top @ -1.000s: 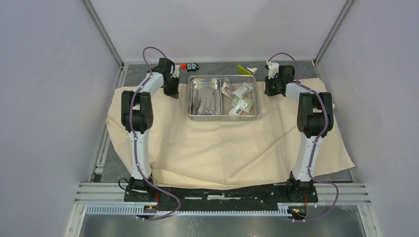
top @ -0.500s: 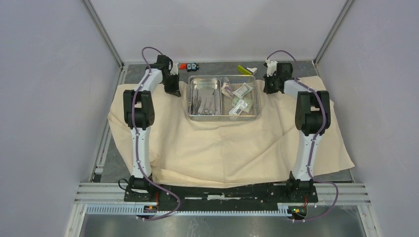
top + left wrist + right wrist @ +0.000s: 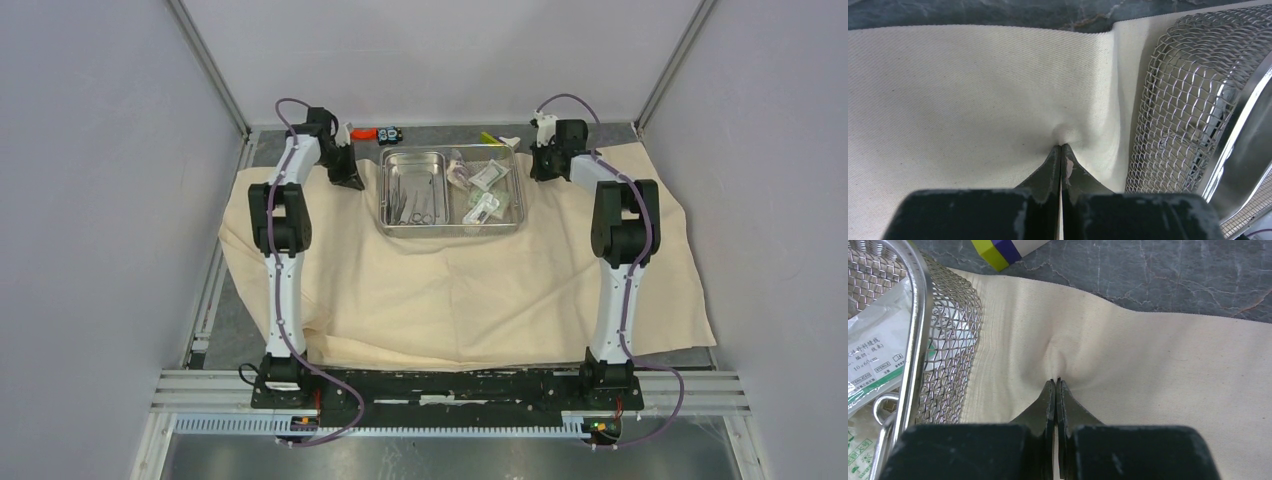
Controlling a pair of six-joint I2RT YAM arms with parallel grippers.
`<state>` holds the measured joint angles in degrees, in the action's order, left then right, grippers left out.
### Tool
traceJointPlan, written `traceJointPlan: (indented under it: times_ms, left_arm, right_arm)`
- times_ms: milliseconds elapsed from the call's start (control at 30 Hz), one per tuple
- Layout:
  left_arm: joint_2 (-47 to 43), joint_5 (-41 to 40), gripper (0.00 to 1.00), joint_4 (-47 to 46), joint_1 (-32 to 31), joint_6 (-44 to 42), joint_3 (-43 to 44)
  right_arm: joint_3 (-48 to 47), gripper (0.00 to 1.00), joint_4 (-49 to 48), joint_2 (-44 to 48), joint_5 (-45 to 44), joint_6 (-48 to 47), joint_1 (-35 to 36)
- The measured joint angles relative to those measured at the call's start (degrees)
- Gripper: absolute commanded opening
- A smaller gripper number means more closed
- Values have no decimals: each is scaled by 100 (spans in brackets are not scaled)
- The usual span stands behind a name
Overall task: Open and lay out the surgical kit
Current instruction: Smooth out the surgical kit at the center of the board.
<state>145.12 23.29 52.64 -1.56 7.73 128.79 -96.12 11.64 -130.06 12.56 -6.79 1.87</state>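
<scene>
The beige cloth wrap point(image 3: 450, 290) lies spread over the table. On its far part stands the steel tray point(image 3: 450, 231), with a smaller inner tray point(image 3: 395, 165) holding thin metal instruments point(image 3: 415, 205) and sealed packets point(image 3: 487, 190) on the right. My left gripper point(image 3: 352, 180) is just left of the tray, shut on a pinch of cloth point(image 3: 1062, 146) beside the tray's mesh wall point(image 3: 1188, 100). To the tray's right, my right gripper point(image 3: 537, 170) is also shut on a pinch of cloth point(image 3: 1055, 380), with the mesh wall point(image 3: 948, 350) and a packet point(image 3: 878, 355) to its left.
Small orange and black pieces point(image 3: 378, 132) and a yellow-green and white object point(image 3: 497, 140) lie on the dark table behind the tray; that object point(image 3: 998, 252) also shows in the right wrist view. Metal frame posts and grey walls close in the sides.
Both grippers have closed on the cloth and moved toward the far edge. The cloth and the tray on it have shifted back with them.
</scene>
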Motion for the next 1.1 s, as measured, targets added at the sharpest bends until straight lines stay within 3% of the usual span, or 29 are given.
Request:
traceJointPlan:
  times_ms: [533, 1100]
  left_arm:
    - [780, 72, 2, 323, 262, 210, 1419]
    - [807, 37, 2, 284, 264, 219, 1467]
  right_arm:
    - [55, 0, -275, -33, -11, 442, 35]
    - [-343, 0, 7, -212, -310, 299, 114]
